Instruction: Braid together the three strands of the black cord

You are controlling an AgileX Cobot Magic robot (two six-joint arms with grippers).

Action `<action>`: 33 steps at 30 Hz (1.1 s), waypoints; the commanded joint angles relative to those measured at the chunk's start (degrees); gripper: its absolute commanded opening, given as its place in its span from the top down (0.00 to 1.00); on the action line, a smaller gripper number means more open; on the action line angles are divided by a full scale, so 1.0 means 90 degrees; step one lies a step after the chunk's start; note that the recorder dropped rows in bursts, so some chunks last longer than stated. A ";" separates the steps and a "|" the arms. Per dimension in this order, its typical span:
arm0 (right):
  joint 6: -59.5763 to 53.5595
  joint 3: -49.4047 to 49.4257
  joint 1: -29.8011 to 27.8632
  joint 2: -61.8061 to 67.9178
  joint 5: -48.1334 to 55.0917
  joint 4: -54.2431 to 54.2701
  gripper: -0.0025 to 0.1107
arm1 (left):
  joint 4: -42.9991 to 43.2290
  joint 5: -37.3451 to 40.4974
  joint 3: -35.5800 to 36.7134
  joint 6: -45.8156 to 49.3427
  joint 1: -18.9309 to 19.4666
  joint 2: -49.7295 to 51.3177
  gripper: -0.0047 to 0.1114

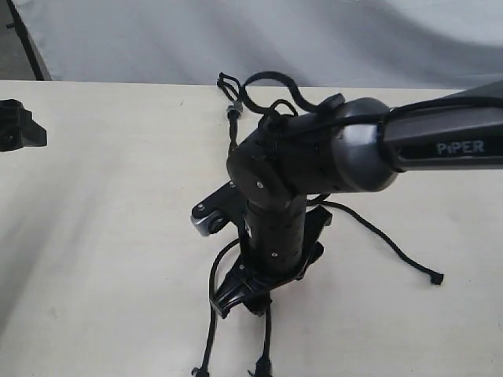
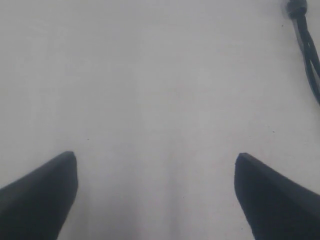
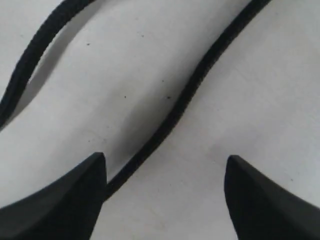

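The black cord lies on the pale table, its small grey band (image 1: 233, 110) at the far edge with short loops (image 1: 228, 80) above it. One strand (image 1: 393, 247) trails right to a knotted tip. Two other strands (image 1: 211, 330) (image 1: 267, 334) run toward the near edge under my right arm. My right gripper (image 1: 245, 302) points down over them. In the right wrist view it (image 3: 165, 157) is open, with one strand (image 3: 185, 95) running diagonally between the fingers and passing under one fingertip (image 3: 95, 170). A second strand (image 3: 35, 55) curves beside it. My left gripper (image 2: 156, 157) is open over bare table, with the cord (image 2: 309, 45) far off.
My left gripper (image 1: 17, 126) sits at the far left edge of the exterior view. The right arm's body (image 1: 314, 153) and its smooth cables (image 1: 275, 82) cover the middle of the cord. A grey backdrop (image 1: 259, 39) rises behind the table's far edge.
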 commanded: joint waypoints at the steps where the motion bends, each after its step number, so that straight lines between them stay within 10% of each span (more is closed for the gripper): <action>1: 0.0256 0.0106 -0.0014 0.0333 -0.0295 -0.0714 0.49 | -0.0080 0.0004 0.0006 0.0027 0.0008 -0.0039 0.27; 6: 0.0279 0.0087 -0.0014 0.0408 -0.0100 -0.1117 0.98 | -0.0080 0.0004 0.0006 0.0049 0.0008 -0.0039 0.27; 16: -0.0205 -0.0488 -0.0035 0.0069 0.1757 -0.5359 0.97 | -0.0080 0.0004 0.0006 0.0064 0.0008 -0.0039 0.27; 33: -0.1079 -0.0464 -0.2757 0.1465 -0.3177 -0.5921 0.98 | -0.0080 0.0041 0.0006 0.0239 0.0008 -0.0039 0.27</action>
